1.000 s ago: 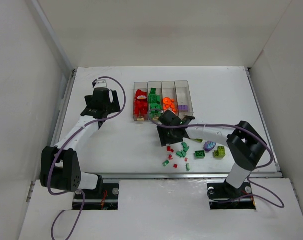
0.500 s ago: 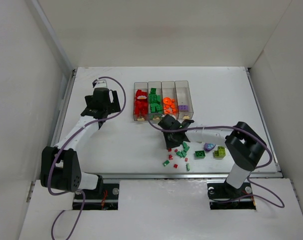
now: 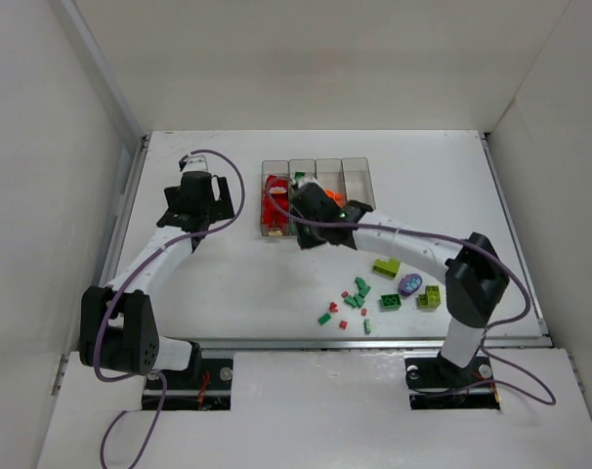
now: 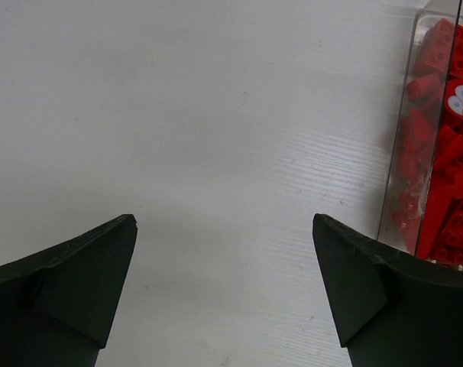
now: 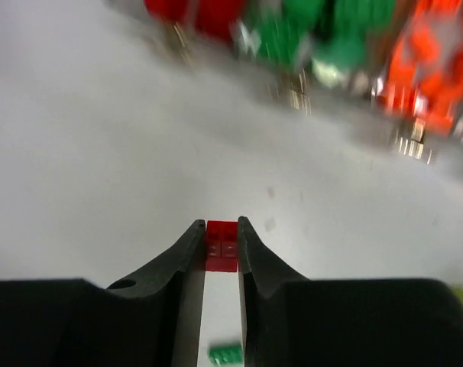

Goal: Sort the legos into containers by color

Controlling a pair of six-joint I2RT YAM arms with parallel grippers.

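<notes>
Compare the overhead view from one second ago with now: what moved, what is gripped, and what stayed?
The right gripper swung from the loose legos outward and left to the containers, and is now shut on a small red brick. The left gripper, open, did not move, and the loose legos stayed put.

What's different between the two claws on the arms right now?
The left gripper is open wide with nothing between its fingers; the right gripper is shut on a small red brick. The left gripper looks down at bare table beside the red bin; the right gripper has the row of bins ahead of it. Both have two black fingers.
</notes>
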